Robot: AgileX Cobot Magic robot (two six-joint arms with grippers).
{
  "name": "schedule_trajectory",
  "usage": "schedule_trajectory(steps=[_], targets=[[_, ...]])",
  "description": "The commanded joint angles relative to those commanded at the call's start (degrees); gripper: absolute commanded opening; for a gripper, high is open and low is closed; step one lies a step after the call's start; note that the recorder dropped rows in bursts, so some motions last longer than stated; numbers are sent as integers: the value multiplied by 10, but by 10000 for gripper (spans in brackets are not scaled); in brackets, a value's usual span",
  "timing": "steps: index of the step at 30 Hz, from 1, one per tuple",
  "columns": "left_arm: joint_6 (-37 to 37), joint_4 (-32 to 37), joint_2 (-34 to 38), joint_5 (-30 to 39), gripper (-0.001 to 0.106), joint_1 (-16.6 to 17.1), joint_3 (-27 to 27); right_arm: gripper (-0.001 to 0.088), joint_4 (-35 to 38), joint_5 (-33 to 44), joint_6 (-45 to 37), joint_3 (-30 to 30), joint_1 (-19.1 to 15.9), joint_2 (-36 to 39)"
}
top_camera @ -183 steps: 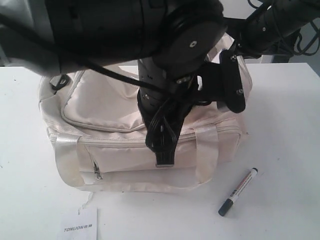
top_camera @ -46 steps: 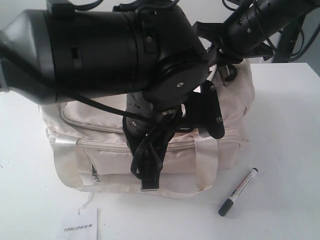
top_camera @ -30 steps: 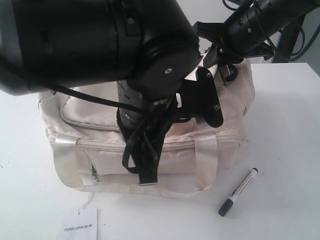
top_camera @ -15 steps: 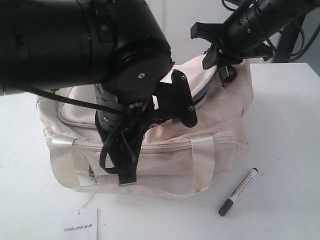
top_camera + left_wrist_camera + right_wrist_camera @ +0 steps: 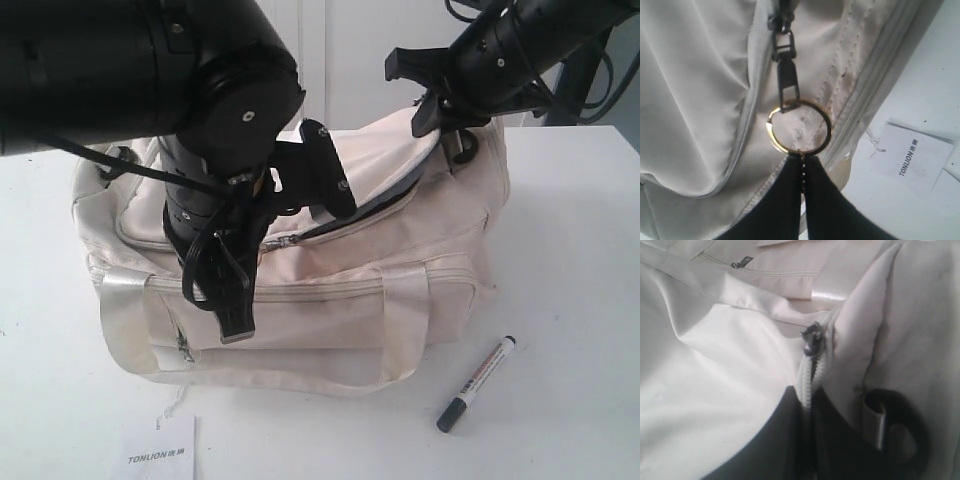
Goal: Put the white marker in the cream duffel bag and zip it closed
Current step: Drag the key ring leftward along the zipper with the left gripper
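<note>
Right pincer point(image 5: 807, 402) high — seemingly on bag point(image 5: 420, 240)

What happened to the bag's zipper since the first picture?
The left tool, pinching the gold ring, slid toward the left end of the cream duffel bag. That opened the top zipper into a dark gap. The right tool holds the zipper edge at the right end and has shifted sideways. The white marker and the paper tag stayed put on the table.
</note>
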Motion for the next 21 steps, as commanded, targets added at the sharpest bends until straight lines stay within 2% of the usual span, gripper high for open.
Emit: schedule_trajectory(steps=[12,15,18,21], targets=[[-10,-4,0,0,0,3,0,0,-23,-1,19,0,0,0],[-10,-15,-1,0,0,17,0,0,-24,-1,24,0,0,0],[-10,-51,-17,0,0,55,0,0,-26,-2,30,0,0,0],[-10,-55,-38,0,0,74,0,0,-26,-5,30,0,0,0]])
